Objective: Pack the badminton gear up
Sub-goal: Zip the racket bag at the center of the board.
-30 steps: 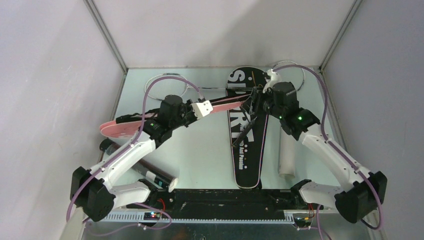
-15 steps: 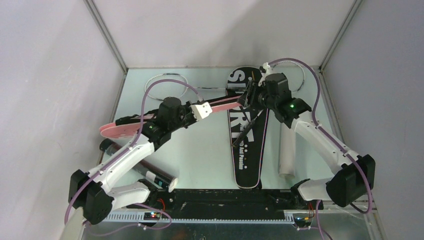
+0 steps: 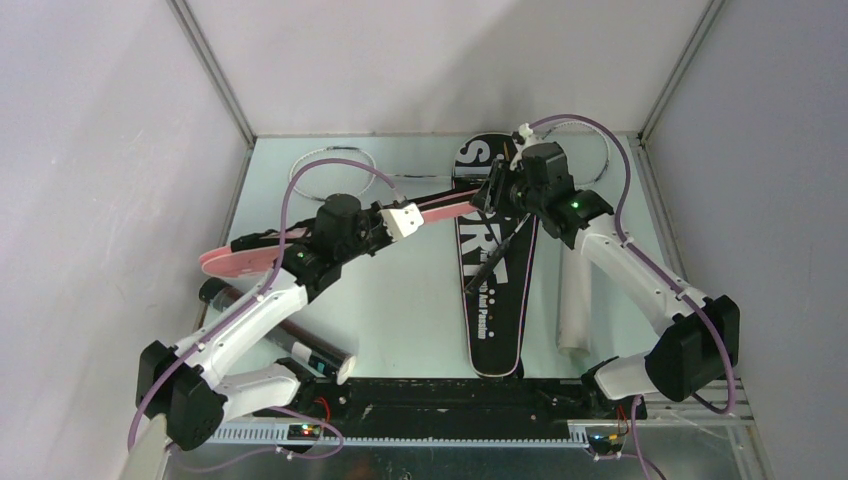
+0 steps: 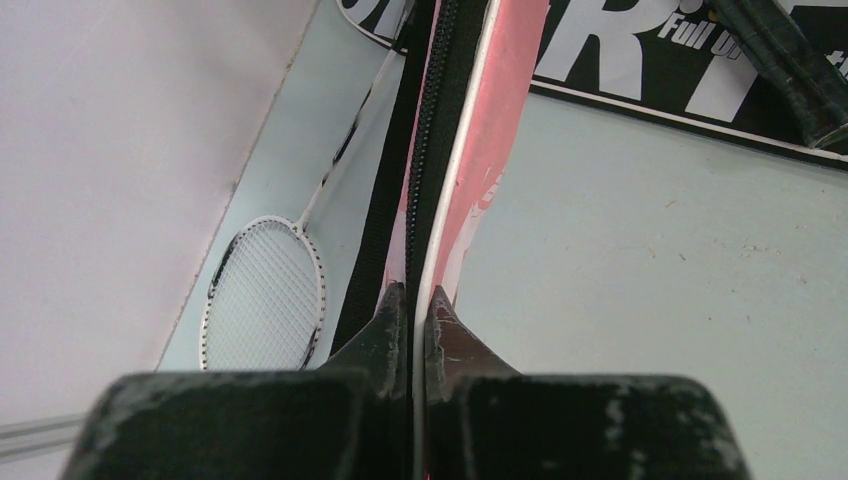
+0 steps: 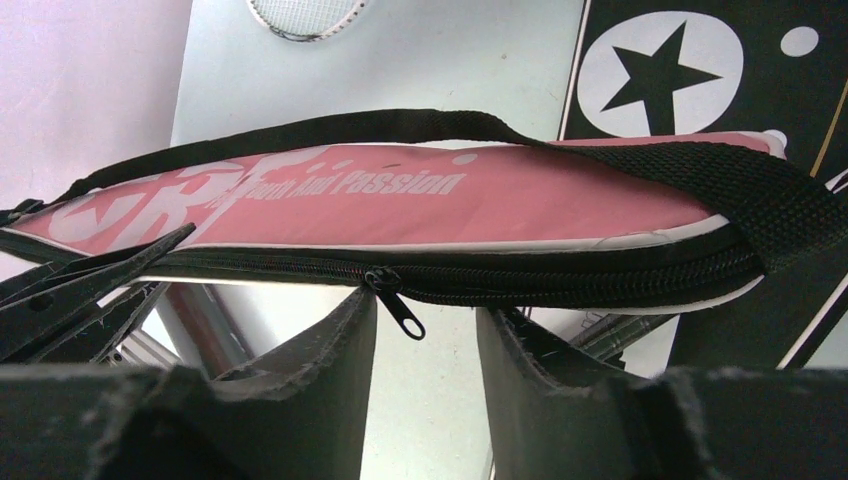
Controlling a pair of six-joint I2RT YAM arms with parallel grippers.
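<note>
My left gripper [image 3: 420,213] is shut on the edge of the pink "SPORT" cover [image 3: 250,255] and holds it off the table; in the left wrist view the fingers [image 4: 412,300] pinch its zipper edge [image 4: 495,120]. My right gripper [image 3: 492,196] is open at the cover's narrow end. In the right wrist view its fingers [image 5: 425,315] stand either side of the black zipper pull [image 5: 402,312] under the pink cover [image 5: 400,190]. The black "SPORT" cover [image 3: 490,300] lies flat mid-table with a dark racket handle [image 3: 507,243] on it. A white racket head [image 4: 262,290] lies at the far left.
A white shuttle tube [image 3: 574,300] lies right of the black cover. A black tube [image 3: 305,348] lies near the left arm's base. Another racket head [image 3: 600,150] lies at the far right corner. Walls close in the table on three sides.
My right arm has swung left and farther back, bringing its open gripper up to the pink cover's narrow end. My left gripper has held the cover almost still.
</note>
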